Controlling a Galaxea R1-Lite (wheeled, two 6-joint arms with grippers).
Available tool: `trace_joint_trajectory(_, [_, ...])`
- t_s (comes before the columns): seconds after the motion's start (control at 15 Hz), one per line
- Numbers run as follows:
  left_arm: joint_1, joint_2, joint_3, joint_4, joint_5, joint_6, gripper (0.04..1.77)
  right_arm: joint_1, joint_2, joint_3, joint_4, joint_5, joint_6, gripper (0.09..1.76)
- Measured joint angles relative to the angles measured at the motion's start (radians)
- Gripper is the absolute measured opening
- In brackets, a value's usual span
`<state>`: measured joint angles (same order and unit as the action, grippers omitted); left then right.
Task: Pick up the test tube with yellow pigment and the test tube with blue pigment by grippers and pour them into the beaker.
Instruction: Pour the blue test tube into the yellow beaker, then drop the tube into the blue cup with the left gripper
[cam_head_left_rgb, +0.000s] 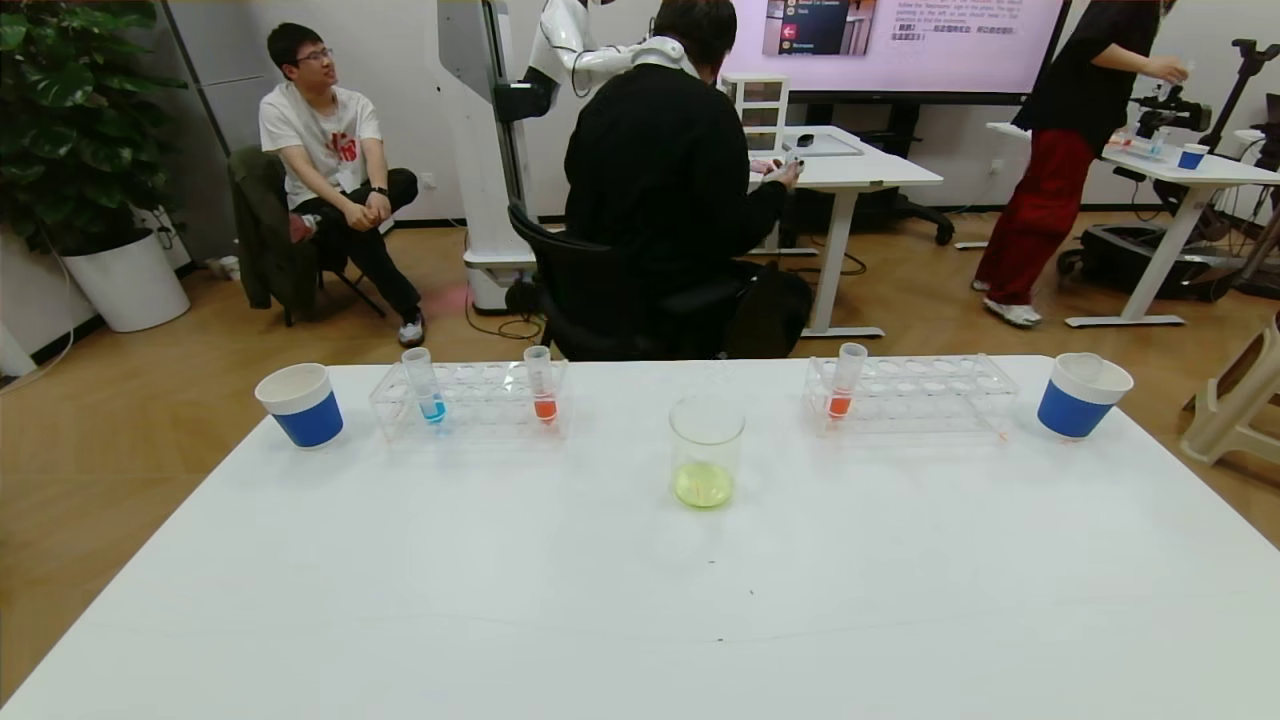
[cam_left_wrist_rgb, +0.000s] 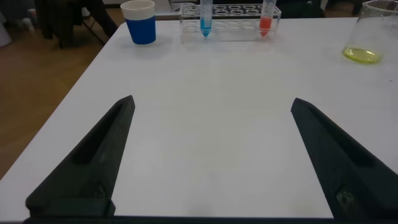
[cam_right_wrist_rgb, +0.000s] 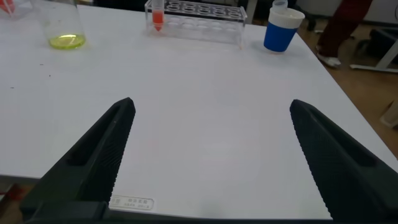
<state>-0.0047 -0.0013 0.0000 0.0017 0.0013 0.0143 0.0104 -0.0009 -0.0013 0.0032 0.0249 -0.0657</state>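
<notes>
The beaker (cam_head_left_rgb: 706, 450) stands mid-table with pale yellow liquid in its bottom; it also shows in the left wrist view (cam_left_wrist_rgb: 375, 28) and the right wrist view (cam_right_wrist_rgb: 62, 25). The test tube with blue pigment (cam_head_left_rgb: 426, 386) stands upright in the left clear rack (cam_head_left_rgb: 470, 405), also in the left wrist view (cam_left_wrist_rgb: 206, 18). No tube with yellow pigment shows in either rack. My left gripper (cam_left_wrist_rgb: 212, 101) is open and empty over bare table near the front edge. My right gripper (cam_right_wrist_rgb: 212, 102) is open and empty likewise. Neither arm shows in the head view.
Orange-tipped tubes stand in the left rack (cam_head_left_rgb: 541, 388) and the right rack (cam_head_left_rgb: 843, 385). Blue-and-white paper cups sit at far left (cam_head_left_rgb: 301, 404) and far right (cam_head_left_rgb: 1080, 396); a clear object rests in the right one. People and desks lie beyond the table.
</notes>
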Motion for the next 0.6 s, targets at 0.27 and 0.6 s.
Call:
trace_joint_trajectory(0.27, [0.000,0.000,0.000,0.000,0.000,0.000,1.75,0.000,0.000,0.001,0.000,-0.001,0.000,1.74])
trace_joint_trajectory(0.6, [0.000,0.000,0.000,-0.001,0.000,-0.007,1.75,0.000,0.000,0.000,0.000,-0.001,0.001,1.74])
